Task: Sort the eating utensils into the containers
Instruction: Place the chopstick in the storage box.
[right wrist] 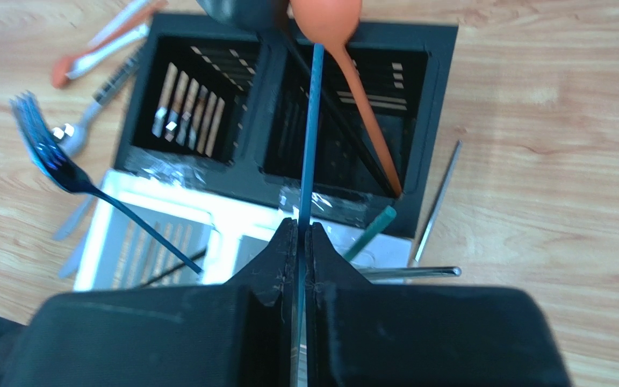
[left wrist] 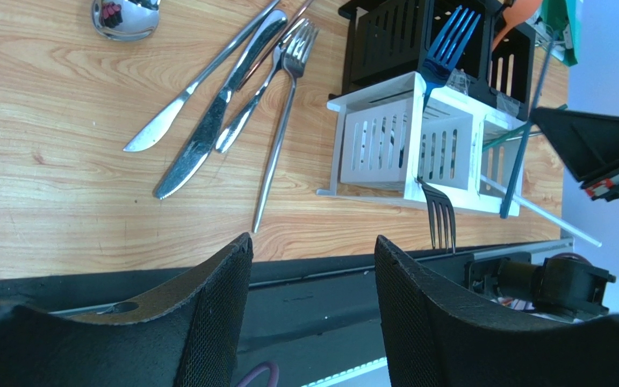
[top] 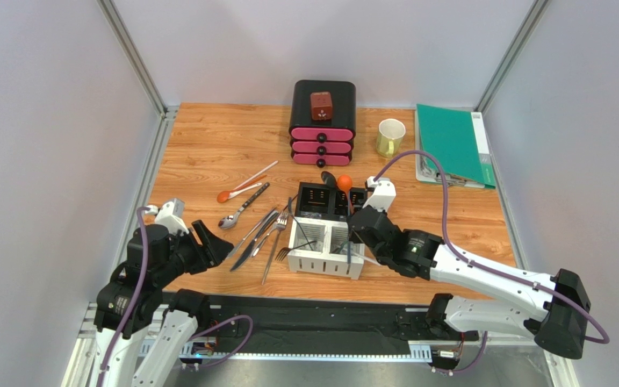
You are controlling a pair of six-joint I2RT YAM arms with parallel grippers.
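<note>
Nearest the top camera, the left gripper [top: 214,244] stood partly open beside loose silver metal knives and forks [top: 258,239] on the wooden table [top: 208,153], the right gripper [top: 355,232] over the square four-compartment caddy [top: 314,263]. From the left wrist, black padded fingers [left wrist: 208,322] gaped before that cutlery. From the right wrist, pressed-together fingers [right wrist: 276,266] pinched a thin dark teal chopstick [right wrist: 311,121] above the caddy's black compartments, by an orange plastic spoon [right wrist: 325,20].

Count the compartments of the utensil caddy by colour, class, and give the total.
White compartments: 2
Black compartments: 2
Total: 4
</note>
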